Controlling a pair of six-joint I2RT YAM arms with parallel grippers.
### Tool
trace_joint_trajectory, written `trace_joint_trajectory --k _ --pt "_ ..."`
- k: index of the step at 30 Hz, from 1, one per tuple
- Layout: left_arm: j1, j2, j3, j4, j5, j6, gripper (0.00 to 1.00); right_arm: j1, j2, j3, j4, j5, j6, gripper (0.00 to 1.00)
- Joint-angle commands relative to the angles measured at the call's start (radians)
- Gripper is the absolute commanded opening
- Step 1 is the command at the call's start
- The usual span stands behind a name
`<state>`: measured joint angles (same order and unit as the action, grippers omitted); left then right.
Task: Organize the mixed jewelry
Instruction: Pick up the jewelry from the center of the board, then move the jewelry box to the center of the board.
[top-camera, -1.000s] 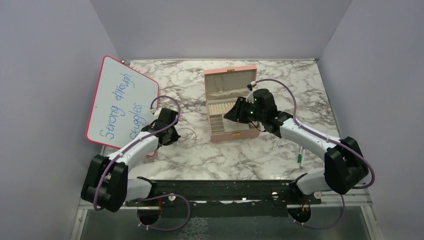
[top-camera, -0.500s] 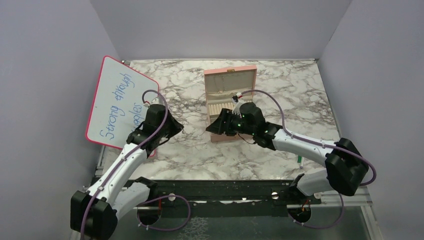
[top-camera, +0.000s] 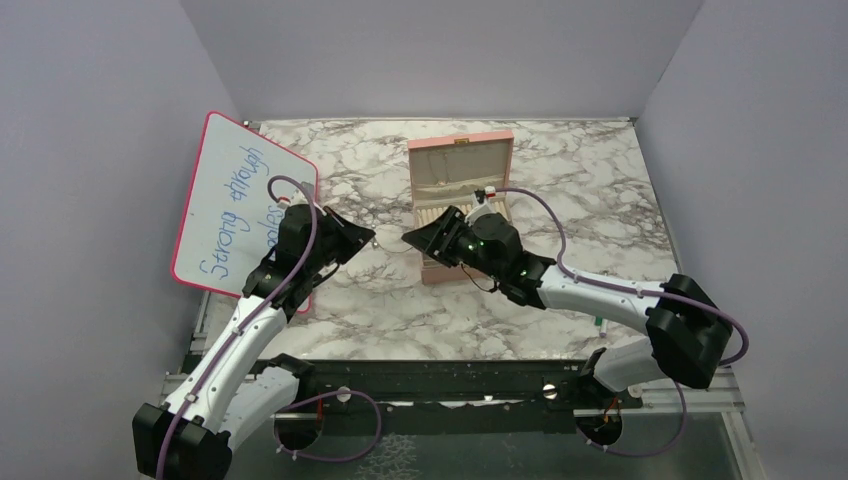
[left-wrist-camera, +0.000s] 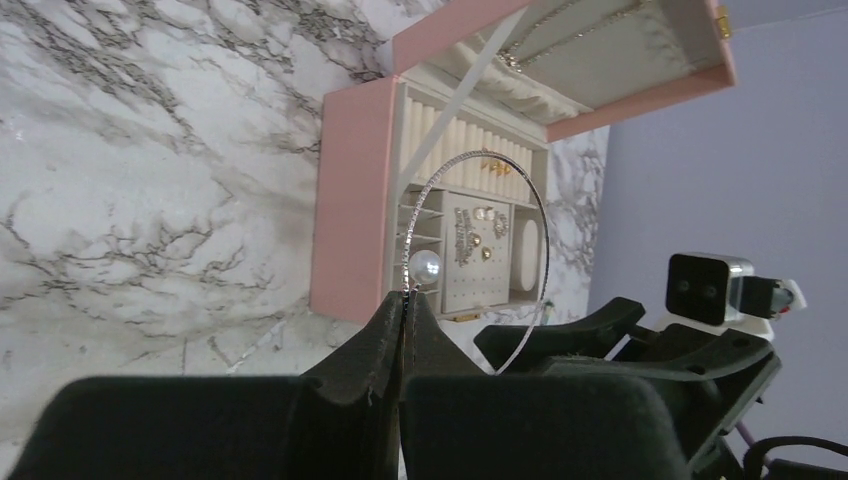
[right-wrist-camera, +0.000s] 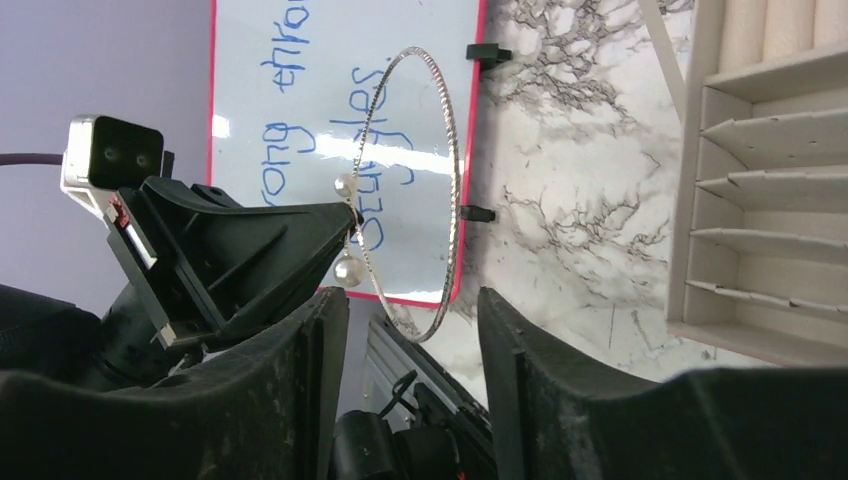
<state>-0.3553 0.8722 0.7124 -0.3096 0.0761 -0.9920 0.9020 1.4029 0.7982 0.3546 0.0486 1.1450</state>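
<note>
Pinching the thin silver hoop (left-wrist-camera: 480, 153) right beside its pearl (left-wrist-camera: 424, 266), the left gripper (left-wrist-camera: 403, 300) holds it above the marble table (left-wrist-camera: 150, 150), near the open pink box (left-wrist-camera: 345, 200) (small gold and silver pieces (left-wrist-camera: 470, 228) lie in its compartments). The right gripper (right-wrist-camera: 412, 330) stands spread, the hoop's lower arc between its fingers.
</note>
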Motion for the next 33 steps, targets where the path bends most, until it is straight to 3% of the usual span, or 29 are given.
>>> trace_joint_trajectory --k 1,4,7,10,13,17,24,33 --pt "0.001 -0.006 0.006 0.096 0.080 -0.071 0.00 0.004 0.036 0.022 0.109 0.061 0.047 0.51" --pt "0.001 -0.008 0.002 0.111 0.096 -0.081 0.00 0.004 0.036 0.023 0.116 0.086 0.045 0.38" --pt "0.001 -0.012 -0.004 0.113 0.100 -0.074 0.03 0.004 0.017 0.011 0.131 0.127 0.020 0.17" --pt "0.001 -0.023 -0.009 0.112 0.093 -0.037 0.31 0.004 -0.009 0.026 0.104 0.155 -0.054 0.02" --pt "0.001 -0.027 0.004 0.092 0.075 0.049 0.66 0.000 -0.043 0.036 0.060 0.160 -0.165 0.01" --pt "0.001 0.019 0.065 0.041 0.085 0.212 0.83 -0.028 -0.101 0.045 -0.031 0.151 -0.329 0.01" --pt "0.001 0.152 0.079 0.123 0.095 0.356 0.87 -0.080 -0.281 0.049 -0.217 0.241 -0.558 0.01" --pt "-0.039 0.494 0.177 0.344 0.176 0.403 0.87 -0.083 -0.407 0.081 -0.463 0.451 -0.677 0.01"
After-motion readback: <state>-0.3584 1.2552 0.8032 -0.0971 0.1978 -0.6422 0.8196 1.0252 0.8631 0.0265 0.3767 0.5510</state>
